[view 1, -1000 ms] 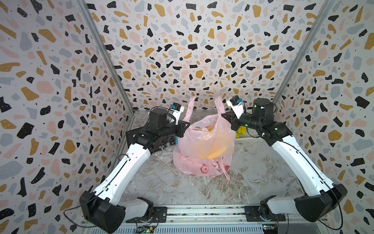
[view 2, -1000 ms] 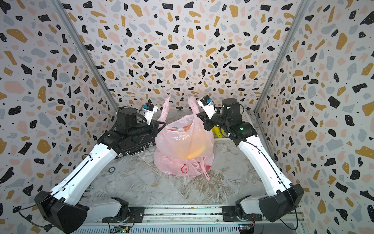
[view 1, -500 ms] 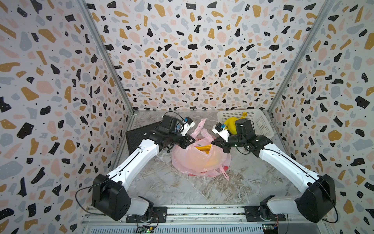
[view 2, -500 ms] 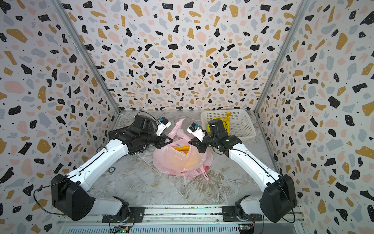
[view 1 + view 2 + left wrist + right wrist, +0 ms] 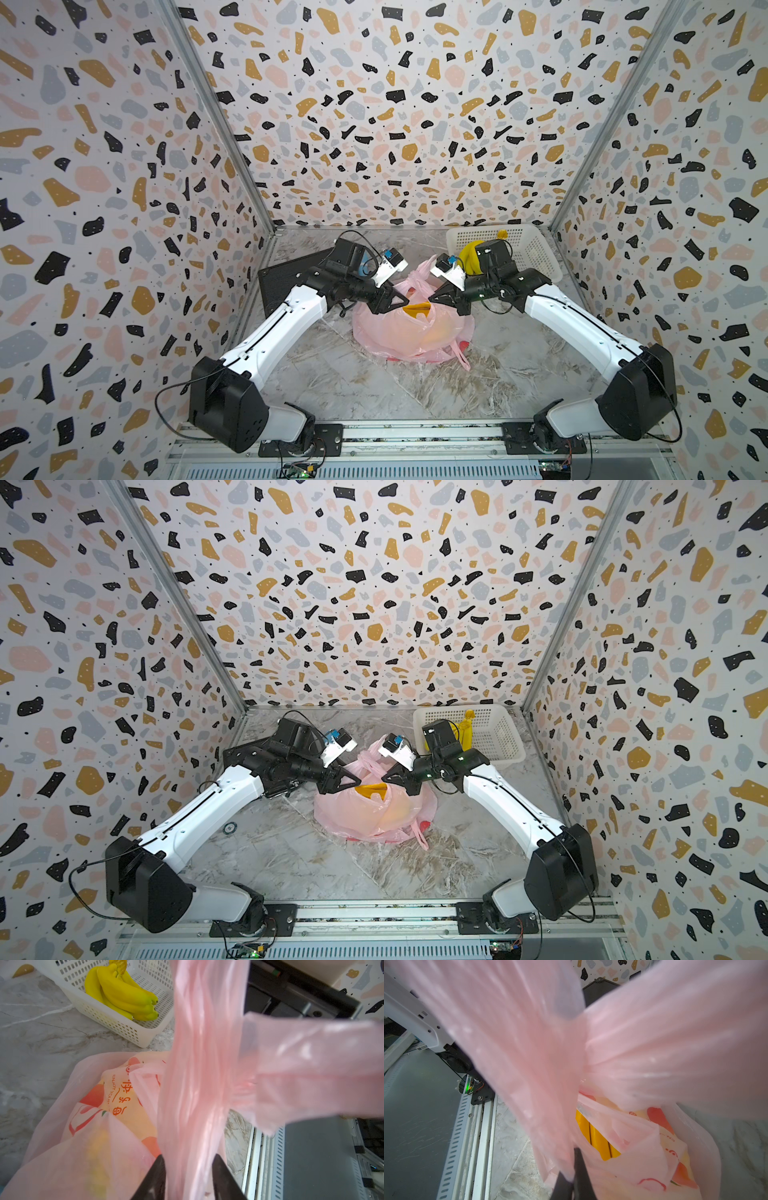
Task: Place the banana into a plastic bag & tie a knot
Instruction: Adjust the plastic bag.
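Left wrist view: we see the left jaws narrowly parted, with one handle (image 5: 193,1084) of the pink plastic bag (image 5: 62,1126) running between them. The right jaws are pinched tight on the other handle (image 5: 529,1064). The banana (image 5: 417,309) sits inside the bag on the counter (image 5: 374,386), just below and between both jaws. A basket (image 5: 536,253) holding a banana bunch (image 5: 122,995) stands behind the right jaws.

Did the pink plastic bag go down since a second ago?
Yes. The pink plastic bag sank lower and slumped, uncovering the white mesh basket behind it.
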`<state>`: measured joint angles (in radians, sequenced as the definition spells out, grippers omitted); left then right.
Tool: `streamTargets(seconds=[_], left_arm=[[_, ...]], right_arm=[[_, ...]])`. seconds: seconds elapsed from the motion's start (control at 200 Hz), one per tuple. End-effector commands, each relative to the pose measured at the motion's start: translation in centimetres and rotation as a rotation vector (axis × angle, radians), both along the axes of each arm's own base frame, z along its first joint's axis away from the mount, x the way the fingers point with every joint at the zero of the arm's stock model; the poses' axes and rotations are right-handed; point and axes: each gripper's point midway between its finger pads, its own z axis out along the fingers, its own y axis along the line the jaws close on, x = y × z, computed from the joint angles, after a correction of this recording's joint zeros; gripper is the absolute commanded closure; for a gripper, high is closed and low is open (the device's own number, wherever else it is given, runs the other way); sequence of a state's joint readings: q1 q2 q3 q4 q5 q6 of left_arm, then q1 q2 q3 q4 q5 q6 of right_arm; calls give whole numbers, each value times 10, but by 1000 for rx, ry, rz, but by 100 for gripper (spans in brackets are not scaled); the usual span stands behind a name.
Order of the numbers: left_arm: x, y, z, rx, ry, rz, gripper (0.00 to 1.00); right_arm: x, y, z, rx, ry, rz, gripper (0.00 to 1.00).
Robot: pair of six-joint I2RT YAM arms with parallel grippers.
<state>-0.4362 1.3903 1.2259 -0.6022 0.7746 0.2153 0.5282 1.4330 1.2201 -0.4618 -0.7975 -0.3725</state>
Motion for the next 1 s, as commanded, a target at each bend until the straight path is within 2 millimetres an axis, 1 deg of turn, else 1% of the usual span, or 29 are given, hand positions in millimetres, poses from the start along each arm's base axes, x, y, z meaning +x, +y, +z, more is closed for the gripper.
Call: streamTargets(seconds=[0.0, 0.075, 0.175, 0.315, 0.581, 0.736, 0.996], left_arm=[[-6, -3, 14, -39, -58, -40, 55], [-6, -3, 16, -45, -65, -43, 45], [-5, -3, 19, -51, -81, -44, 35], [-4, -4, 25, -57, -101, -48, 28], [-3, -11, 40, -102, -112, -86, 25], [0, -13, 41, -106, -105, -92, 24], [4, -19, 49, -124, -111, -127, 24]], right_arm=[[-5, 3, 19, 25, -13, 35, 100], [-3, 4, 20, 19, -6, 32, 100], [-1, 5, 20, 14, 0, 31, 100], [2, 7, 19, 5, 14, 29, 100], [-2, 11, 18, -4, 33, 59, 100], [-4, 10, 16, -20, 33, 66, 100], [-7, 9, 17, -30, 33, 76, 100]])
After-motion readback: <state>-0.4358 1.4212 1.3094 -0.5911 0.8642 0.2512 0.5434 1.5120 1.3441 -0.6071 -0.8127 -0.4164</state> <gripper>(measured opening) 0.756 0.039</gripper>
